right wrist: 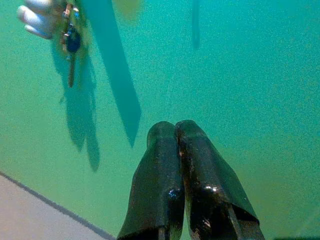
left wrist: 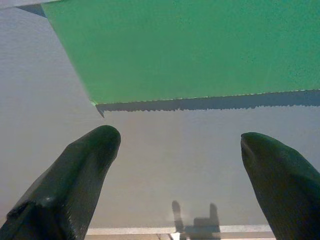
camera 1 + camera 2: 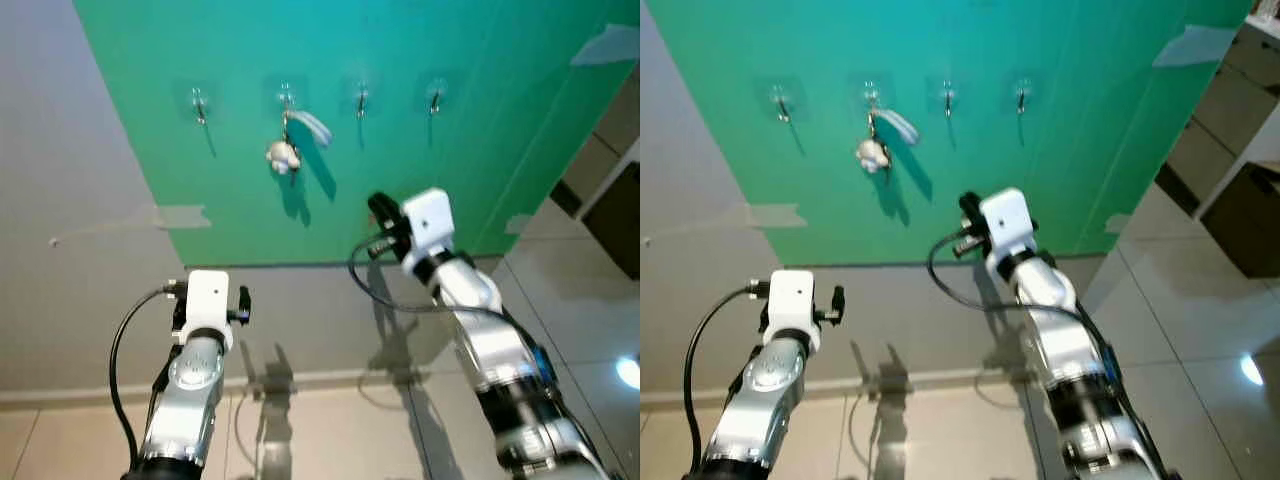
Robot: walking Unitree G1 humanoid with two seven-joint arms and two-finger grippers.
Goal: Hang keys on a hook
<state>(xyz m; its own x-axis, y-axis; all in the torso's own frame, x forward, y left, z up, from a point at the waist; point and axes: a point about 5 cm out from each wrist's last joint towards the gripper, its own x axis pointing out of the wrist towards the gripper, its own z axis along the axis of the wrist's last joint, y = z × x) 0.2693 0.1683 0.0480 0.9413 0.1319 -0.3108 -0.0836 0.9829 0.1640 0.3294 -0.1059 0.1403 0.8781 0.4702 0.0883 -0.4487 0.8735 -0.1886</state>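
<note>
Facing you, the green panel point(image 3: 400, 150) carries four hooks; the keys point(image 3: 284, 155) hang from the second hook point(image 3: 286, 97) from the left. Your right tool point(image 1: 175, 131) is pressed together near the panel. Your left tool point(image 2: 180, 145) is spread, lower.

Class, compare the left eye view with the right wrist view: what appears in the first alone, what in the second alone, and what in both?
Left eye view alone: four hooks in a row, the keys hanging from the second hook, the grey wall, the floor, and the left gripper held low.

Right wrist view alone: a close look along the right gripper, its fingers pressed together, holding nothing.

Both: the green panel and the keys with their pale fob.
</note>
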